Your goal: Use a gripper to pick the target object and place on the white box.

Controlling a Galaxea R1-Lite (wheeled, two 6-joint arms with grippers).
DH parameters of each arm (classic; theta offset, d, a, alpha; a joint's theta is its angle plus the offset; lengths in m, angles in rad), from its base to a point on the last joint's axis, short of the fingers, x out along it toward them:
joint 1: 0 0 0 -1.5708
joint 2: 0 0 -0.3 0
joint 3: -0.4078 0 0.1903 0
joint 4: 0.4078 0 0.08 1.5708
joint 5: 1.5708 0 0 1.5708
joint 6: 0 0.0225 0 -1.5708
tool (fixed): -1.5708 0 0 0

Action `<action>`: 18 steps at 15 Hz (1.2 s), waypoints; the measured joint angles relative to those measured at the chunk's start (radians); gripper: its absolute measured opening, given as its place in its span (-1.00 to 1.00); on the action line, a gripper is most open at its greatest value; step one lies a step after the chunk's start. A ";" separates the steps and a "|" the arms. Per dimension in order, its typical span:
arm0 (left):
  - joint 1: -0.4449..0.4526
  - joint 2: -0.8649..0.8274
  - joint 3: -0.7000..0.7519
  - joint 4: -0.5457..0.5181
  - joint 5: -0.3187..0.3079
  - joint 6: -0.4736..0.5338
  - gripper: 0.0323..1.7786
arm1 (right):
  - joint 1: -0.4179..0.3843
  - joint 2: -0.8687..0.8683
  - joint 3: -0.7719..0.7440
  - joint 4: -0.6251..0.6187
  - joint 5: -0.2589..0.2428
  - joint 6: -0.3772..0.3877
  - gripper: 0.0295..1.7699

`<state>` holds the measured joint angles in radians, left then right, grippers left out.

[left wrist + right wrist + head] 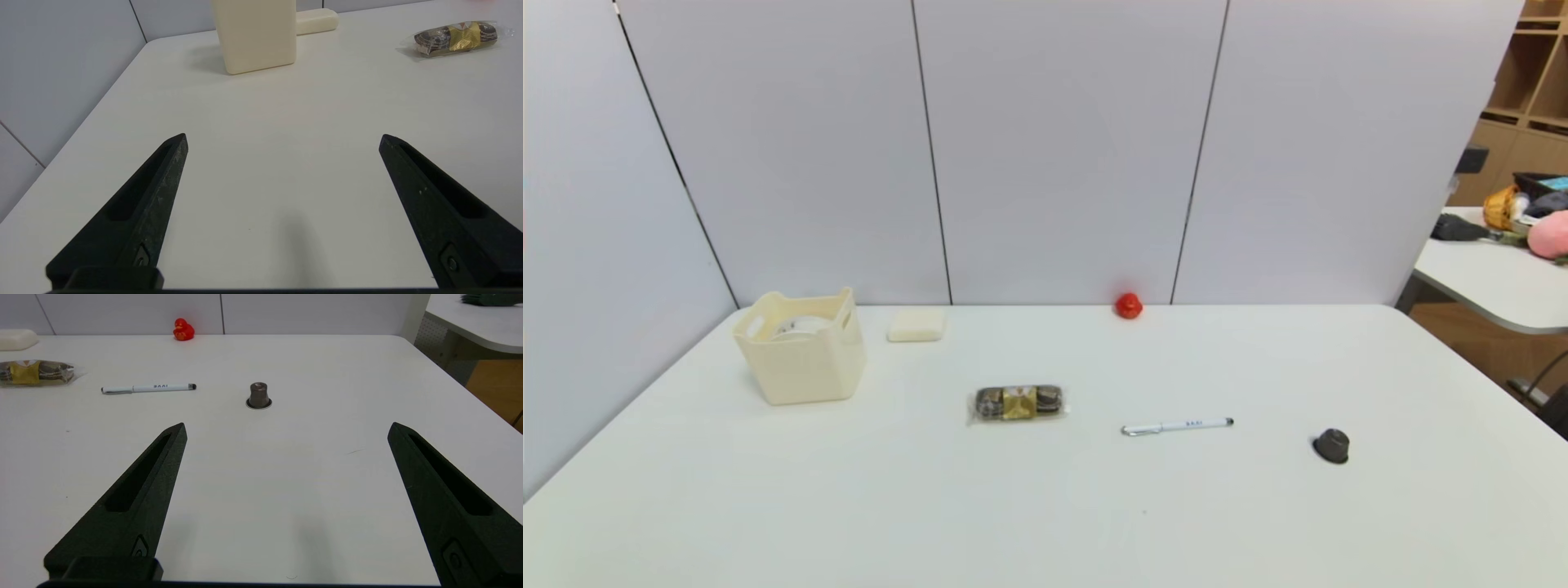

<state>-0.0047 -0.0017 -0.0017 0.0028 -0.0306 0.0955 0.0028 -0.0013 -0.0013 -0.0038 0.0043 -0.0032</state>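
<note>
Cup (800, 327): white, inside the white box, only its rim and top show over the box wall in the head view.
White box (805, 349): cream bin with handle cutouts, standing upright at the far left of the tabletop (1045, 506), near the back wall.
Soap-like block (916, 323): flat, cream, just beside the box on its right, by the wall.
Snack packet (1017, 403): clear wrapper, dark pieces with a gold middle, lying flat near the tabletop centre.
Pen (1177, 425): white, lying flat, right of the packet.
Capsule (1331, 445): small, dark, standing alone, well right of the pen.
Red duck toy (1128, 305): at the back edge against the wall.
Left claw (284, 139): fingers spread wide, nothing between them, low over bare tabletop; box and packet ahead, well apart from it. Not seen in the head view.
Right claw (286, 428): fingers spread wide, nothing held, over bare tabletop; capsule ahead of it, pen off to one side.
</note>
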 joint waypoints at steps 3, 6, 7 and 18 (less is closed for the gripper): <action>0.000 0.000 0.001 0.000 0.002 -0.023 0.90 | 0.000 0.000 0.000 0.000 0.000 0.000 0.92; 0.000 0.000 0.002 -0.001 0.026 -0.086 0.90 | 0.000 0.000 0.000 0.000 0.000 0.000 0.92; 0.000 0.000 0.002 -0.002 0.034 -0.094 0.90 | 0.000 0.000 0.000 0.000 0.000 0.000 0.92; 0.000 0.000 0.002 -0.003 0.035 -0.097 0.90 | 0.000 0.000 0.000 0.001 -0.001 0.000 0.92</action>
<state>-0.0047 -0.0017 0.0000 0.0000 0.0043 -0.0013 0.0028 -0.0013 -0.0017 -0.0028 0.0028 -0.0028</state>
